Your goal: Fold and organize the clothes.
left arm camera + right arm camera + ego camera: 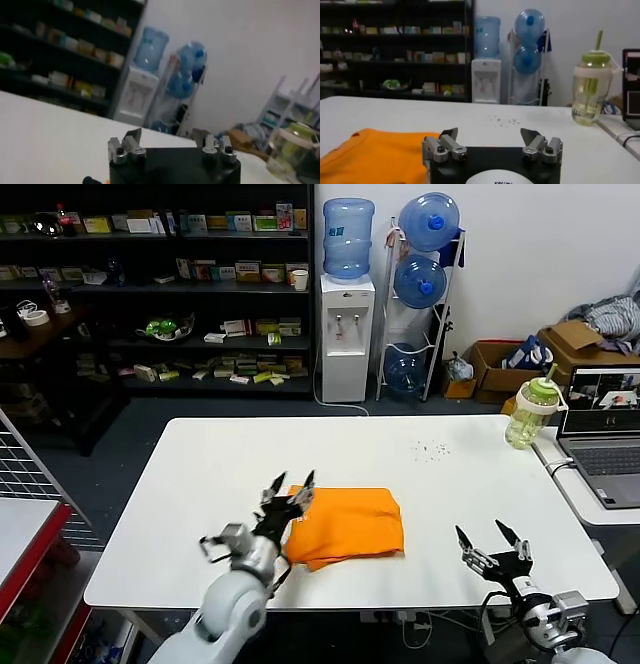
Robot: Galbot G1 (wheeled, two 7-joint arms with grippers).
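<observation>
Looking down from my head, I see the orange T-shirt [347, 526] folded into a soft, puffy rectangle near the front middle of the smooth white table [200, 484]. My left gripper [290, 486] hovers at its left edge, fingers spread. My right gripper [493, 539] waits well apart, open wide. My left wrist shows dark prongs [133, 135] parted. My right wrist shows the thin fabric's [370, 157] rumpled edge just beside my parted metal fingers [449, 135].
</observation>
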